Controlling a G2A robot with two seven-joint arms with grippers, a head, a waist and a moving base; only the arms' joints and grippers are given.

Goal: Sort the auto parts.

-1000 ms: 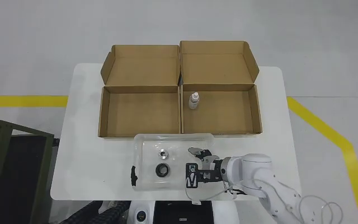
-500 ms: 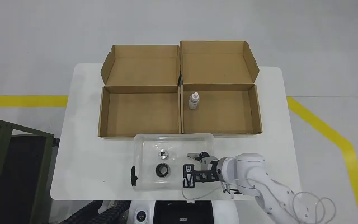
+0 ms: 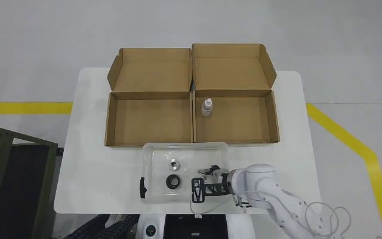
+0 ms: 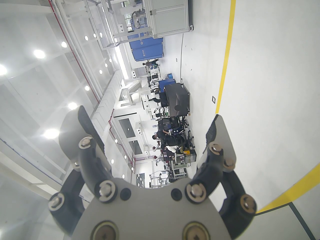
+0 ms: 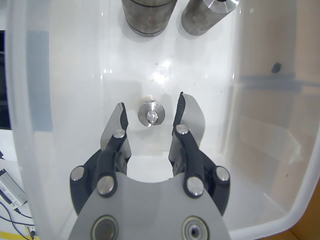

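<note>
Two claws gape: right claw (image 5: pixel 151 111) straddles a small metal stud (image 5: pixel 151 116) untouched, left claw (image 4: pixel 150 116) holds nothing.

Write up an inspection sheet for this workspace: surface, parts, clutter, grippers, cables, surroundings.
Surface: white table.
Job's things: clear bin holding a dark ringed cylinder, a silver sleeve and a small silver part; left cardboard box; right cardboard box holding a white bottle.
Clutter: black piece at the bin's edge.
Grippers: right gripper open, straddling the small silver part without touching; left gripper open, holding nothing.
Cables: thin cable loops beside the right arm.
Surroundings: yellow floor line.
</note>
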